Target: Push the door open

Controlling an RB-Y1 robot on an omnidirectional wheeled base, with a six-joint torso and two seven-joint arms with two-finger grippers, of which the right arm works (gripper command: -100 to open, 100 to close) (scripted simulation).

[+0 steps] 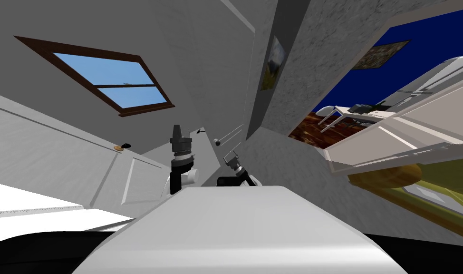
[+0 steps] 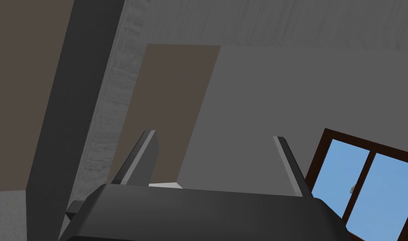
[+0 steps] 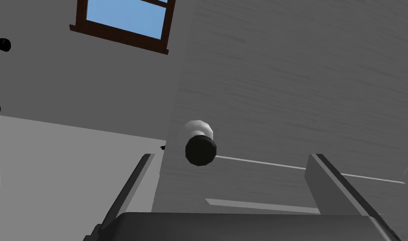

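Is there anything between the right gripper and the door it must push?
Nothing visible stands in the way. The right gripper, fingers open, faces the grey door directly; only the door's own dark knob is just ahead of it.

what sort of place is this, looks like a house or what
Most likely a room inside a house: a brown-framed window, a pale panelled door with a dark knob, a framed picture on the wall, and a white chair in a blue-walled room beyond an opening.
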